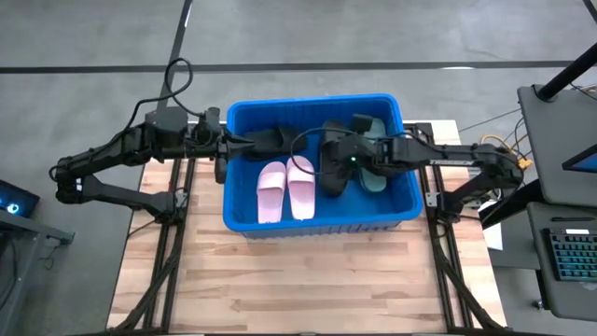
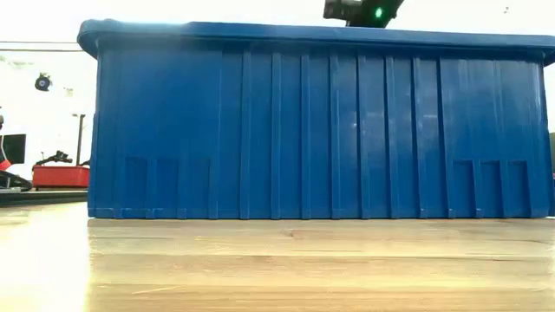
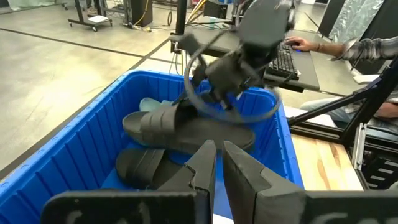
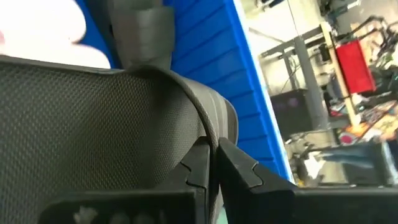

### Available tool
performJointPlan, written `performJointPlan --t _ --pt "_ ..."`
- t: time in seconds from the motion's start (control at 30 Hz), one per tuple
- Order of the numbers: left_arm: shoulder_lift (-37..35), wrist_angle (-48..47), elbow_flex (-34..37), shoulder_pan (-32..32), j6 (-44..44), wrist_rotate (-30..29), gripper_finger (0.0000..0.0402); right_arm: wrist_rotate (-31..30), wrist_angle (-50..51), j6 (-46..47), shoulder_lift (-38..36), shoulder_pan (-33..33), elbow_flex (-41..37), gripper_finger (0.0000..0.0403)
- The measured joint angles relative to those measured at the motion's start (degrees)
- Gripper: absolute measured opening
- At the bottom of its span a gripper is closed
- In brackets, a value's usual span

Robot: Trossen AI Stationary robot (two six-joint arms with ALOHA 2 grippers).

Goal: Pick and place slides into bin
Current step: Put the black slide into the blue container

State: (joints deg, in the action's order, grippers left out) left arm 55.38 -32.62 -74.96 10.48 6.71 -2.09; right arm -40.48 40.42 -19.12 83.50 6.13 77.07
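Note:
The blue bin (image 1: 244, 222) stands mid-table and fills the low view (image 2: 321, 121). In it lie a pale pink pair (image 1: 286, 189), a green slide (image 1: 375, 177) and black slides (image 1: 269, 140). My right gripper (image 1: 334, 161) is inside the bin, shut on a black slide (image 3: 180, 127), and shows in its wrist view (image 4: 212, 163). My left gripper (image 1: 244, 145) reaches level over the bin's left rim, shut and empty, and shows in its wrist view (image 3: 219, 168). It points at the held slide. My right gripper pinches the black slide's ribbed strap (image 4: 214, 121) between its two fingers, at the strap's edge beside the textured footbed (image 4: 93, 118). It comes in from the table's right, slanting down. The slide sits inside the bin beside another black slide (image 3: 140, 167); whether they touch I cannot tell.
The bin's walls rise around the right gripper. Bare wooden table (image 1: 308, 280) lies in front of the bin. A desk with a keyboard (image 1: 571, 257) stands off the table's right edge, and a person's hand (image 3: 301, 43) rests at a keyboard beyond the table.

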Motion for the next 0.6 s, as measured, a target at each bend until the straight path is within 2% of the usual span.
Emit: performJointPlan --t 0.1,0.17,0.6 --pt "-0.01 0.0 0.0 0.0 -0.05 0.0 0.0013 0.82 -5.37 -5.14 0.66 1.47 -3.87 0.0013" --pt "-0.01 0.0 0.0 0.0 -0.1 0.0 0.0013 4.28 -6.9 -7.61 1.16 2.66 -5.64 0.0013" --pt "-0.03 -3.8 0.09 0.0 0.3 -0.04 0.0013 11.15 -14.39 -15.28 5.64 11.28 -11.16 0.0012"
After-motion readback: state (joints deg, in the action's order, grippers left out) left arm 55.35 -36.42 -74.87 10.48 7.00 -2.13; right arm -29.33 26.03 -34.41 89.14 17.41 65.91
